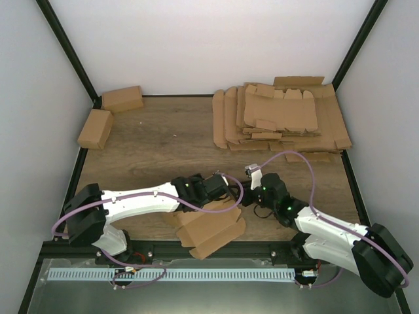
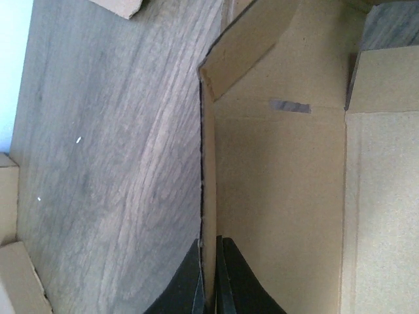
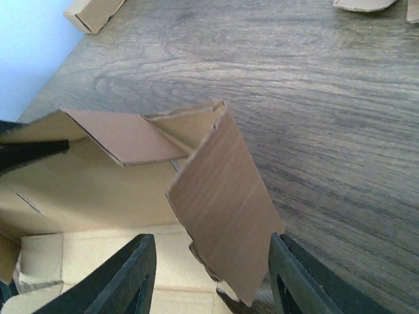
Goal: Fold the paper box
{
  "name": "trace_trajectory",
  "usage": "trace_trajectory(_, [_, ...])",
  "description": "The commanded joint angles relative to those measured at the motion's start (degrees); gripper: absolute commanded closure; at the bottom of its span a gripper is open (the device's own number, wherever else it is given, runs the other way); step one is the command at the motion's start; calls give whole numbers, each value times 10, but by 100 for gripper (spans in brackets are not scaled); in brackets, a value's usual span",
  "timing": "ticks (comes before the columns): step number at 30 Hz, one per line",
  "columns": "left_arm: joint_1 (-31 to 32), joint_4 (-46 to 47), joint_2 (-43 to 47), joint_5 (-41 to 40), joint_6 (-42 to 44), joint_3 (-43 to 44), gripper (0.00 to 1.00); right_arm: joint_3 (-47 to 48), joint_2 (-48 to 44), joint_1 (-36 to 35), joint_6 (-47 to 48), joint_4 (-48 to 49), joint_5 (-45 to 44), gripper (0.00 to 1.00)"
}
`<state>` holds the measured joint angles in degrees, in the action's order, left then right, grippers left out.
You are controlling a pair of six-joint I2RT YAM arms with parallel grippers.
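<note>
The paper box [image 1: 211,229] is a brown cardboard blank, partly folded, lying at the near middle of the table. My left gripper [image 1: 221,186] is shut on one upright side wall of it [image 2: 208,216], the fingers [image 2: 236,275] pinching the wall's edge. My right gripper [image 1: 252,196] is open right beside it. In the right wrist view a raised end flap [image 3: 222,196] stands between my open fingers [image 3: 127,275], touching neither that I can see. The box's floor panel [image 3: 85,190] lies beyond it.
A stack of flat brown blanks [image 1: 281,118] lies at the far right of the table. Two finished small boxes [image 1: 122,99] [image 1: 95,128] sit at the far left corner. White walls and black frame posts bound the table.
</note>
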<state>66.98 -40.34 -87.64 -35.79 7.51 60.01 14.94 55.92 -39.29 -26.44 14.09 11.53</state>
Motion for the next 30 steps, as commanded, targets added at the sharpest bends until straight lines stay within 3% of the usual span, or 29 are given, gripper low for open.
trace_trajectory(1, [3, -8, 14, -44, 11, 11, 96, 21, 11, 0, 26, -18, -1, 51])
trace_trajectory(12, [3, -28, 34, -41, -3, 15, 96, 20, 88, -4, 42, 110, 45, 55])
trace_trajectory(19, [3, -26, 48, -27, -21, 14, 96, 41, 150, -43, 84, 156, -4, 57])
trace_trajectory(24, [3, -35, 48, -38, -26, 13, 96, 53, 169, -67, 94, 173, -63, 72])
trace_trajectory(30, [3, -41, 55, -36, -38, 17, 96, 59, 167, -84, 116, 174, -77, 98])
